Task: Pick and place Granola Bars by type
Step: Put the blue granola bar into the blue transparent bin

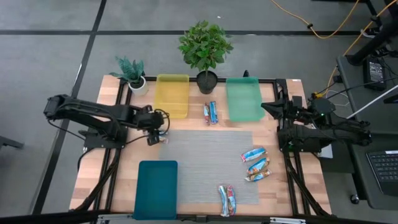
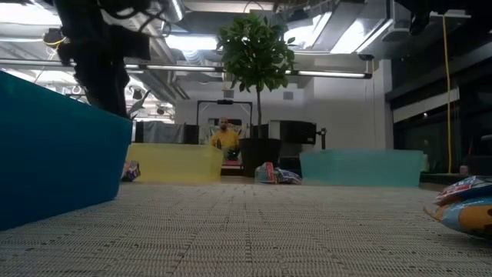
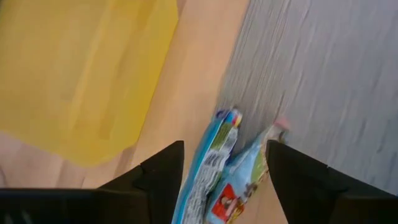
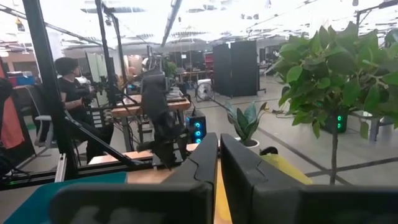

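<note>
Two blue-wrapped granola bars with red and white print lie side by side where the grey mat meets the wood, near the yellow tray. My left gripper is open above them, one finger on either side; in the high view it is at the mat's far left corner. More bars lie in a pair between the yellow and green trays, three on the mat's right, and a pair at its near edge. My right gripper is shut and waits at the table's right side.
A yellow tray and a green tray sit at the far edge, and a teal tray at near left. Two potted plants stand at the far edge. The grey mat covers the middle. People show in the room behind.
</note>
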`<state>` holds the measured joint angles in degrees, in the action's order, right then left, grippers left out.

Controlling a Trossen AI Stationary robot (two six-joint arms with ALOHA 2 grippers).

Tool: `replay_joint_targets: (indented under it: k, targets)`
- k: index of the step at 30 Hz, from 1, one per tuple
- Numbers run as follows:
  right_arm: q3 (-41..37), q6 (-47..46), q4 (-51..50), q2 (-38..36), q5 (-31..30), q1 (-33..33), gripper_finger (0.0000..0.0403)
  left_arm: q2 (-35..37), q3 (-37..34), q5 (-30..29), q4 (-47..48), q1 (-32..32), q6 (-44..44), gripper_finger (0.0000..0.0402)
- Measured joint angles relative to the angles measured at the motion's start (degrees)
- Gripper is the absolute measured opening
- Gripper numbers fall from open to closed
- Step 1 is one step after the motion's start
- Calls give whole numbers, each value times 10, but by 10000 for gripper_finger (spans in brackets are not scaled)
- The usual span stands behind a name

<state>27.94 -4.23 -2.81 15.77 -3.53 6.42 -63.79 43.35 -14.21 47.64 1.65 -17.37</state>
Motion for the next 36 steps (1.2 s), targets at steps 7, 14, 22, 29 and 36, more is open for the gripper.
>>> replay_joint_targets:
  k: [7,14,22,29,36]
  targets:
    - [0,0,-18,0,7,0,23,-53,0,-16,5,0,10,221]
    - [0,-16,-31,0,8,0,23,-104,0,-11,2,0,23,225]
    - [0,-16,-31,0,15,0,23,-160,0,-12,-13,0,36,226]
    - [0,-29,-31,0,23,0,23,-190,0,-19,-52,0,37,226]
    - [0,-30,-31,0,23,0,23,-232,0,-15,-72,0,60,226]
